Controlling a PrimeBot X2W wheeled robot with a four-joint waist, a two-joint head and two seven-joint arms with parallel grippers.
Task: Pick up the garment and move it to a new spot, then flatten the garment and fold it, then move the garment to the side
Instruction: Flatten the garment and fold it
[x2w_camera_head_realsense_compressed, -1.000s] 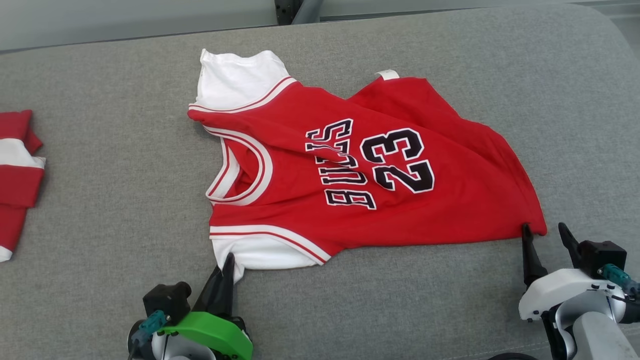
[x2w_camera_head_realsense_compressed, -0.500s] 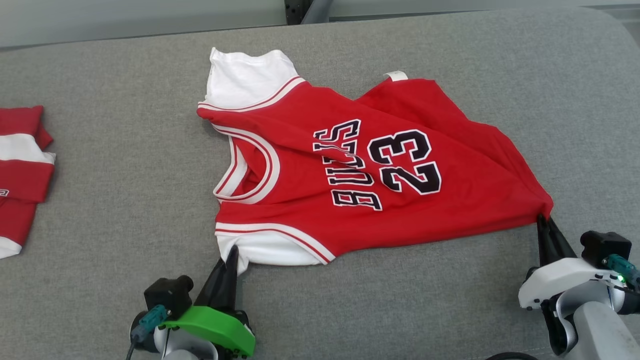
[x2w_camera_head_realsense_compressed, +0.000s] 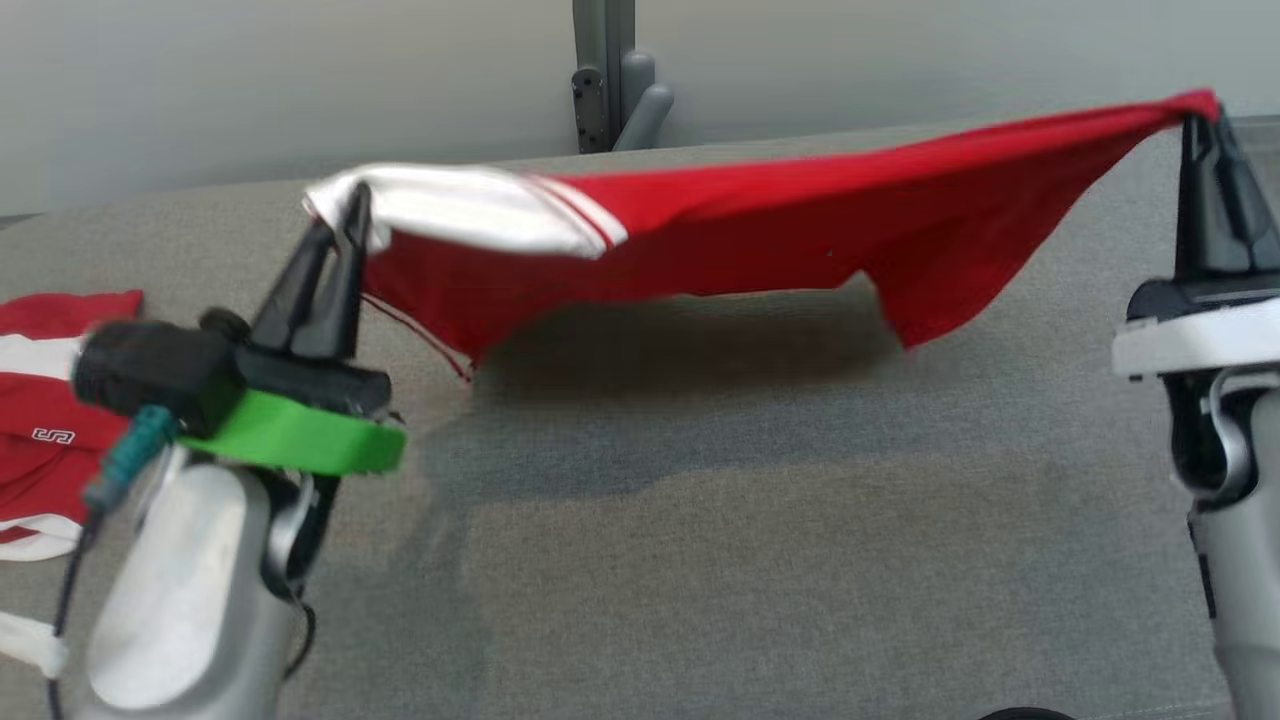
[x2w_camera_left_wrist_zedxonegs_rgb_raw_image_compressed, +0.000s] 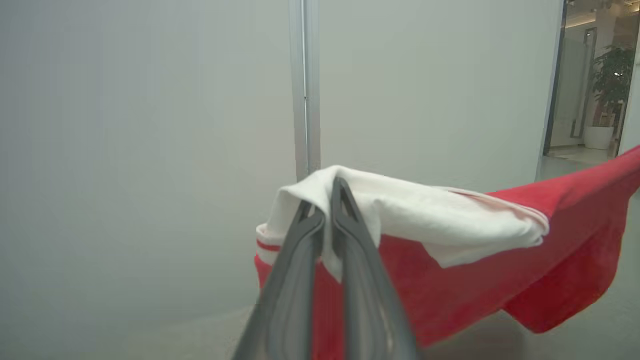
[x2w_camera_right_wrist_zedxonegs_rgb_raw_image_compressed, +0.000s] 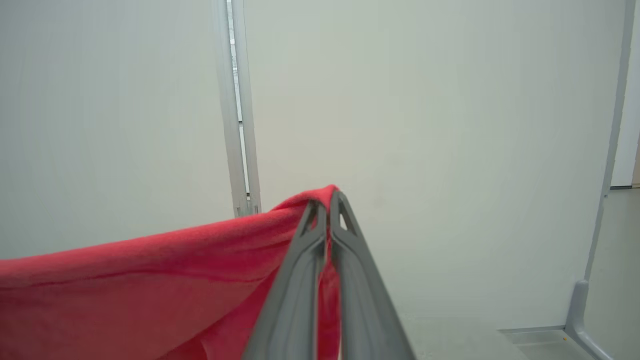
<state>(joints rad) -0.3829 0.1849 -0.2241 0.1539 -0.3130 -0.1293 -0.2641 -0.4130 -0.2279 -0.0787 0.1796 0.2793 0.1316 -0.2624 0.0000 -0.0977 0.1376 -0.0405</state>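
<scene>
Item: red basketball jersey (x2w_camera_head_realsense_compressed: 780, 210), white-trimmed, held stretched in the air between both grippers, clear of the surface, with its shadow cast beneath.
Left gripper (x2w_camera_head_realsense_compressed: 345, 215): fingers pinched together on the white shoulder end.
Right gripper (x2w_camera_head_realsense_compressed: 1205, 125): fingers closed on a red corner.
Surface: grey woven padding (x2w_camera_head_realsense_compressed: 700, 520); a second red-and-white garment (x2w_camera_head_realsense_compressed: 45, 400) is laid at its left edge.
Room: pale wall panels (x2w_camera_head_realsense_compressed: 250, 80), joined by a grey post (x2w_camera_head_realsense_compressed: 600, 60); a potted plant (x2w_camera_left_wrist_zedxonegs_rgb_raw_image_compressed: 612, 75) is seen through a doorway.

Red jersey (x2w_camera_head_realsense_compressed: 800, 215) — white-trimmed — hangs stretched taut, lifted above the couch.
</scene>
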